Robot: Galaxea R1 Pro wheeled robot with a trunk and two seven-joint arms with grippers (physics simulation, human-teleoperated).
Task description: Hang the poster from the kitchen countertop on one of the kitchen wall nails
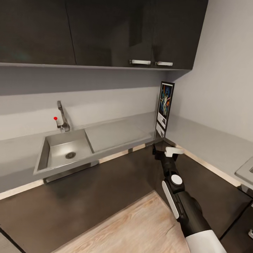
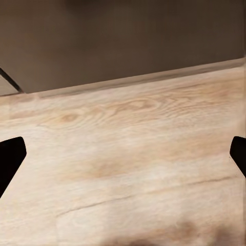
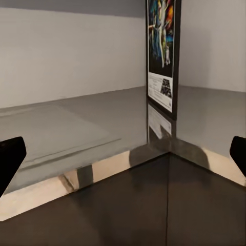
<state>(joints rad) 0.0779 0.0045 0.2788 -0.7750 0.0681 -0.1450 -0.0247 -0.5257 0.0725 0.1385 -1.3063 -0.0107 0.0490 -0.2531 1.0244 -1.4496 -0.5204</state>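
The poster (image 1: 165,107) stands upright in the inner corner of the grey L-shaped countertop (image 1: 119,135), black-framed, with dark blue artwork above a white strip. The right wrist view has the poster (image 3: 164,56) ahead, its reflection lying on the worktop. My right gripper (image 1: 159,149) reaches toward the corner, just short of the counter's front edge and below the poster; its fingertips (image 3: 11,156) stand wide apart, open and empty. My left gripper (image 2: 123,159) hangs open over the wooden floor (image 2: 128,154), holding nothing.
A built-in steel sink (image 1: 65,151) with a tap (image 1: 62,119) lies left on the counter. Dark wall cabinets (image 1: 105,31) hang overhead, low above the poster. A hob edge (image 1: 246,170) shows at far right. Dark base cabinets (image 1: 88,189) front the wooden floor (image 1: 133,228).
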